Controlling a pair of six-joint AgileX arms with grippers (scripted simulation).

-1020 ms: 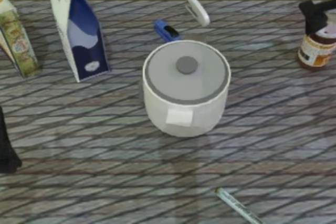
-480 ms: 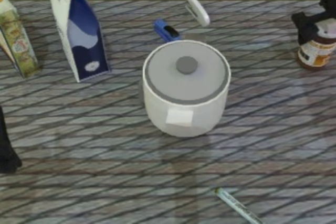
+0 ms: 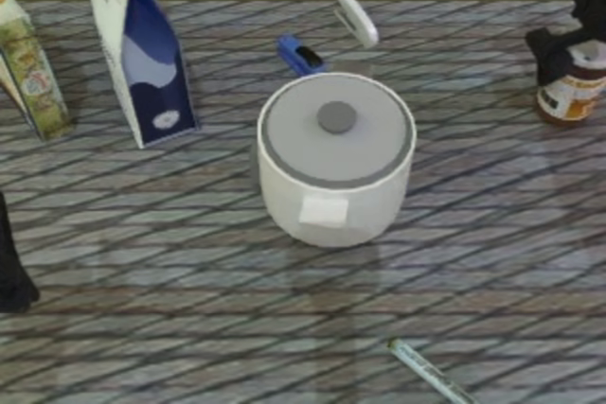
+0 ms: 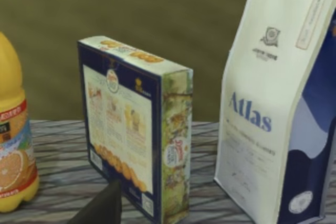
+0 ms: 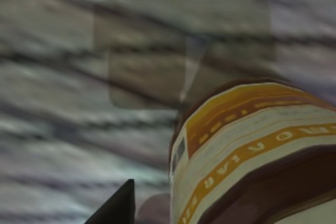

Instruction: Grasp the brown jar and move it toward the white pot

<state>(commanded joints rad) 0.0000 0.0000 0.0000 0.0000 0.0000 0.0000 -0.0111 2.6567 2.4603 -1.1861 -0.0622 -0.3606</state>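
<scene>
The brown jar [image 3: 568, 94] stands at the table's far right edge, with dark contents and a white-orange label [image 5: 247, 145]. My right gripper [image 3: 566, 46] is down over its top, open; one dark fingertip [image 5: 118, 205] sits beside the jar with a gap, and the other is hidden behind the jar. The white pot [image 3: 336, 163], with grey lid and round knob, stands in the middle of the table, well left of the jar. My left gripper [image 3: 11, 276] is parked at the left edge, open and holding nothing.
A blue-and-white bag [image 3: 142, 54] and a printed box [image 3: 30, 68] stand at the back left, with an orange bottle [image 4: 13, 140] beside the box. A blue object [image 3: 301, 54] and a white one [image 3: 357, 18] lie behind the pot. A thin pen-like stick [image 3: 428, 373] lies front right.
My right gripper has come down over the jar, its dark finger sliding lower along the jar's left side. The jar, the pot and the left arm have not moved.
</scene>
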